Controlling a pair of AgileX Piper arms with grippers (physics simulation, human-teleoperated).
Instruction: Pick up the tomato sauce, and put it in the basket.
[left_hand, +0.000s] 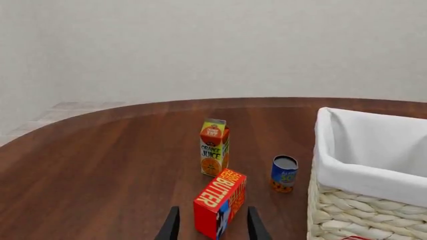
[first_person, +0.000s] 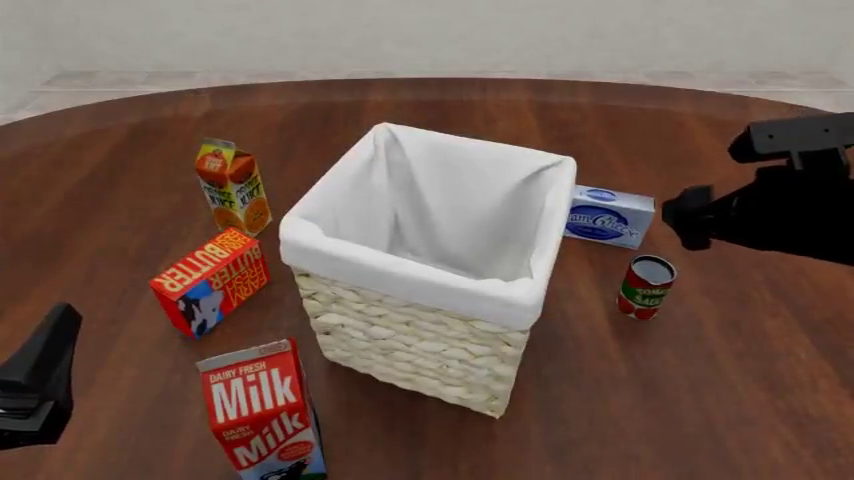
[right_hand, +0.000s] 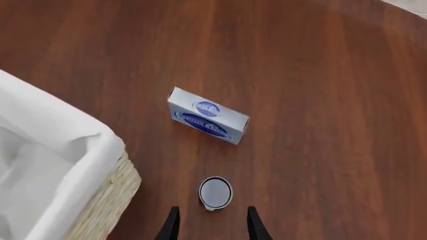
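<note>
Right of the basket (first_person: 407, 330), the upright tomato sauce (right_hand: 215, 192) stands just beyond the nearer right gripper's (right_hand: 209, 225) open, empty fingers.

We count one basket (first_person: 424, 300), two cans (first_person: 647, 286) (left_hand: 284, 173), two cartons (first_person: 232, 186) (first_person: 262, 412), two boxes (first_person: 210, 281) (first_person: 607, 216), two grippers (left_hand: 212, 227) (right_hand: 211, 226).
</note>
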